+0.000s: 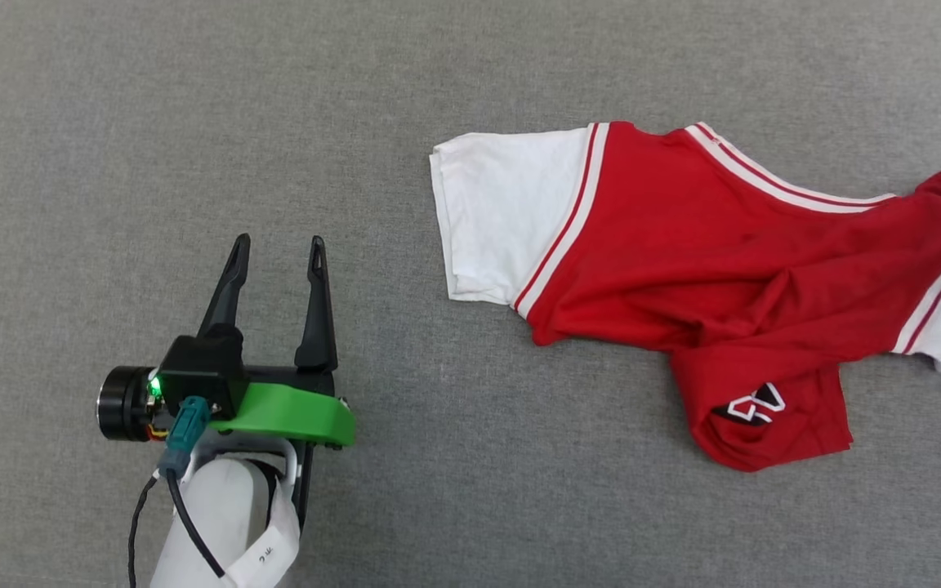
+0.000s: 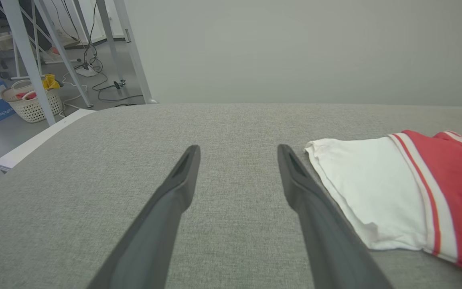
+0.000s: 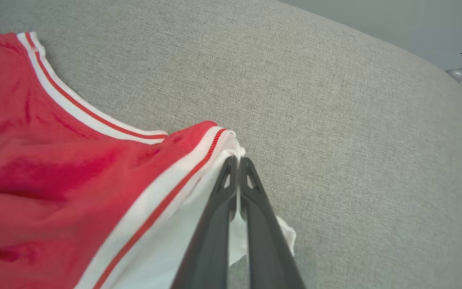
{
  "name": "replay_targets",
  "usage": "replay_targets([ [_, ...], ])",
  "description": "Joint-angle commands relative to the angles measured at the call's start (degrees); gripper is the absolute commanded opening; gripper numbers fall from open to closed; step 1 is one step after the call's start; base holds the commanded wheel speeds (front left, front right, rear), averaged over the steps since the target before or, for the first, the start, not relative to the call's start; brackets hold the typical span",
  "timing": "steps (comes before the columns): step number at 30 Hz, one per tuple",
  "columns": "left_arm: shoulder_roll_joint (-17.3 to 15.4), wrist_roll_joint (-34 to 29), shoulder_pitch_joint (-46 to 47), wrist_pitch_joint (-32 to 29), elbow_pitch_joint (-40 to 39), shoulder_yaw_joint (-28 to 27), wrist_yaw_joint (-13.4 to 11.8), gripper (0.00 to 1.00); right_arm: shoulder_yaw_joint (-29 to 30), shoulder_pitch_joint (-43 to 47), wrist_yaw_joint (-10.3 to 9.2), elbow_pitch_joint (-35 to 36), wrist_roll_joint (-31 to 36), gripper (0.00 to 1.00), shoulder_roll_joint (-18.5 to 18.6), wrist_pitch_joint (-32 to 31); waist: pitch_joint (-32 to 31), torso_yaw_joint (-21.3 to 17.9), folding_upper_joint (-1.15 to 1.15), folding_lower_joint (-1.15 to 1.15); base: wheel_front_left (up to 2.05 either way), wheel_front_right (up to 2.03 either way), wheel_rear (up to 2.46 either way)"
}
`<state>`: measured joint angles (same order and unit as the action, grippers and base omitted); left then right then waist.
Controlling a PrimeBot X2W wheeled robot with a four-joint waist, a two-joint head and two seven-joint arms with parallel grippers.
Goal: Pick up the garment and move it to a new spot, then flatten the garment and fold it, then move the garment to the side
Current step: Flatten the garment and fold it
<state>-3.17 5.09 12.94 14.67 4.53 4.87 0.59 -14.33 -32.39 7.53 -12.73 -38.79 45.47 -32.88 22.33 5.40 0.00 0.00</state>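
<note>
The garment, a red shirt with white sleeves and striped trim, lies crumpled on the grey table, running off the right edge of the head view. A bit of black-and-white print shows on its lower fold. My left gripper stands open at the lower left, well left of the white sleeve, touching nothing. In the right wrist view my right gripper is shut on the other white sleeve, with white cloth pinched between the fingers.
Grey fabric covers the table. Past its far left edge the left wrist view shows metal frame legs, a basket, a blue box and cables on the floor.
</note>
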Motion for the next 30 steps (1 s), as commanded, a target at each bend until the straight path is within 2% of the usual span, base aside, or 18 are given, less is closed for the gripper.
replay_targets([
  [1,0.3,0.2,1.1,0.3,-0.4,0.0,-0.2,1.0,-1.4,-2.5,-0.04,-2.0,1.5,0.0,-1.6,1.2,2.4,1.3,0.0,0.0,0.0,0.0,0.0],
  [6,0.3,0.4,1.7,0.3,-0.3,0.4,-0.7,1.0,-6.9,-6.9,-0.04,-13.2,3.3,0.0,-6.4,3.2,2.9,1.8,0.0,0.0,0.0,0.0,0.0],
  [12,0.3,0.4,1.0,0.3,-0.3,-0.1,-1.2,1.0,-10.1,-7.9,-0.04,-21.0,0.7,0.0,-8.2,8.8,1.1,1.5,0.0,0.0,0.0,0.0,0.0],
  [13,0.3,0.2,0.8,0.3,-0.3,-0.5,-1.2,1.0,-10.1,-7.9,-0.04,-21.4,0.1,0.18,-8.4,10.3,0.7,1.2,0.0,0.0,0.0,0.0,0.0],
  [14,0.3,0.0,0.6,0.3,-0.3,-0.9,-1.1,1.0,-10.4,-7.8,-0.04,-21.7,-0.5,0.45,-8.4,12.0,0.1,0.8,0.0,0.0,0.0,0.0,0.0],
  [15,0.3,-0.2,0.3,0.3,-0.3,-1.2,-1.0,1.0,-10.7,-7.7,-0.04,-21.7,-0.8,1.0,-8.3,13.4,-0.4,0.6,0.0,0.0,0.0,0.0,0.0],
  [19,-0.2,-0.8,-0.3,0.3,-0.5,-2.7,-0.3,1.0,-11.5,-6.7,-0.04,-20.0,-1.3,1.0,-7.9,20.9,-2.8,-1.0,0.0,0.0,0.0,0.0,0.0],
  [23,-1.2,-1.2,0.3,0.3,-0.8,-4.0,0.8,1.0,-9.6,-5.2,-0.04,-17.2,-0.1,1.0,-8.0,29.4,-4.8,-2.4,0.0,0.0,0.0,0.0,0.0],
  [30,-4.1,-0.5,6.1,0.3,1.3,-4.4,4.4,1.0,-2.3,0.1,-0.04,-10.1,6.1,1.0,-12.8,41.3,-6.6,-4.3,0.0,0.0,0.0,0.0,0.0],
])
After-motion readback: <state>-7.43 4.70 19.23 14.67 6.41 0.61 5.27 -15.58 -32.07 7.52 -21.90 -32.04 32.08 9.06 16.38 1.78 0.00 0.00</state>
